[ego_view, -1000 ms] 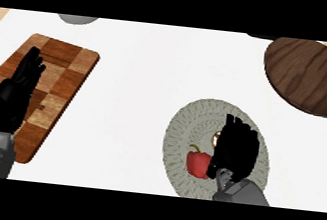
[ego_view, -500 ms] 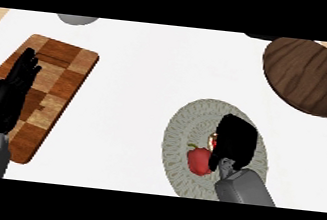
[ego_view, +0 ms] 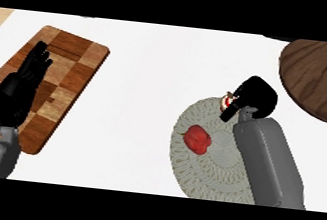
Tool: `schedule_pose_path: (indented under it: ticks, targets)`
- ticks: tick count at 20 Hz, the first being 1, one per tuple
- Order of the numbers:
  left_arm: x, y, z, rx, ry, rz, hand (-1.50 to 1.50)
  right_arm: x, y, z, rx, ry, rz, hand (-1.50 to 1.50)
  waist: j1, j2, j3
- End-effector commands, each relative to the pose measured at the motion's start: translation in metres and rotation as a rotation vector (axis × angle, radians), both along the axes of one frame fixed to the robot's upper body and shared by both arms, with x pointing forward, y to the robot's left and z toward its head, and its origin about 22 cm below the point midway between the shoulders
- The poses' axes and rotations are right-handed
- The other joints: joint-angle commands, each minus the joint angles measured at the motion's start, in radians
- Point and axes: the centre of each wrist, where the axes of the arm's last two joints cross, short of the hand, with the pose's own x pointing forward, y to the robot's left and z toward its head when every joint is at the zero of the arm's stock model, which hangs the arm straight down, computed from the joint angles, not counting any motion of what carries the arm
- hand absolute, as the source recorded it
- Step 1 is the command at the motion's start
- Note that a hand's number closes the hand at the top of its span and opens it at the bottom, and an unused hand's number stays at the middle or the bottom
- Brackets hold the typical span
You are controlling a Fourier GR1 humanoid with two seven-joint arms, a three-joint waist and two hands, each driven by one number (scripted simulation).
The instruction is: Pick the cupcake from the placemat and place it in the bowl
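Gripping cupcake point(ego_view: 229, 100) in right hand point(ego_view: 255, 97) | red bell pepper point(ego_view: 197, 139) on placemat point(ego_view: 194, 168) | left hand point(ego_view: 16, 91) open

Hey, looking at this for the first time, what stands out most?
The right hand curls over something small at the grey placemat's far edge, mostly hiding it. A red object lies on the placemat beside the forearm. The left hand rests open over the wooden cutting board at left.
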Motion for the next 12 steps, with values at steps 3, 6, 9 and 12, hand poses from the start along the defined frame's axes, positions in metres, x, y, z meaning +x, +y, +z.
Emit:
schedule_pose_path:
  ticks: [3, 6, 9, 12]
  targets:
    - [-0.001, -0.003, -0.003, 0.004, 0.009, -0.032, 0.00, 0.058, -0.038, 0.040, 0.035, -0.046, -0.157, 1.50, 0.043, 0.012, 0.001]
    - [0.006, -0.010, 0.001, 0.013, -0.016, -0.040, 0.00, 0.078, -0.023, 0.071, -0.073, -0.096, -0.177, 1.50, 0.040, 0.010, 0.000]
    - [0.005, -0.020, -0.006, 0.008, 0.011, -0.033, 0.00, 0.088, -0.012, 0.101, -0.185, -0.197, -0.208, 1.50, 0.027, 0.003, -0.001]
    - [0.000, -0.006, -0.003, 0.012, 0.013, -0.012, 0.00, 0.094, -0.020, 0.136, -0.313, -0.328, -0.291, 1.50, 0.020, -0.006, -0.002]
